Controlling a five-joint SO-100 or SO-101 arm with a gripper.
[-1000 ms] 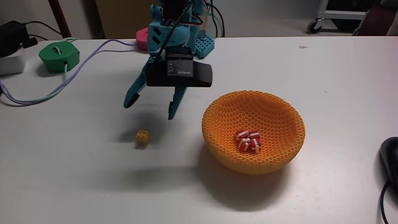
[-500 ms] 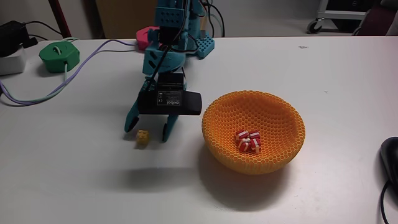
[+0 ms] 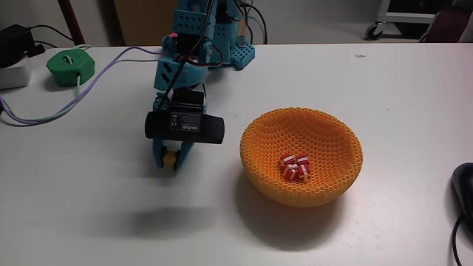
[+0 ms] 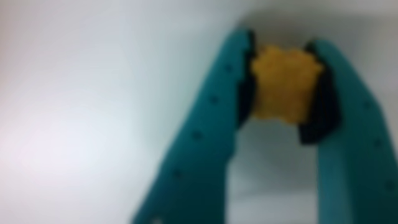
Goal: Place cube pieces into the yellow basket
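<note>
Teal hand (image 3: 171, 160) down at the white bench (image 3: 89, 207), nearly closed, clamped on the yellow cube (image 3: 171, 157). Wrist view, blurred: yellow cube (image 4: 285, 84) pinched between the two teal fingers (image 4: 205, 124), dark pads pressed to its left and right faces, bumpy outline just made out, pale bench (image 4: 93, 81) behind. Hand (image 4: 283, 87) reaching in from the bottom edge of that view.

Fixed view: black motor block (image 3: 185, 126) lying crosswise just above the hand, hiding most of the fingers; only a sliver of the cube seen under it. Whether the cube rests on the bench or sits just clear of it, cannot tell.

Yellow basket (image 3: 325, 125) right of the hand, near but apart, upright on the bench, honeycomb mesh. Red-and-white cubes (image 3: 294, 168) clustered at its bottom, bunched too tight for a sure count.

Behind the hand, far edge of the bench: teal arm base (image 3: 222, 44), pink puck (image 3: 171, 43) partly hidden beside it. Behind and left of the hand: green puck (image 3: 71, 66) with lilac cable (image 3: 111, 63) trailing from it. Far right edge: dark rounded object (image 3: 463, 185), cut off by the frame.
</note>
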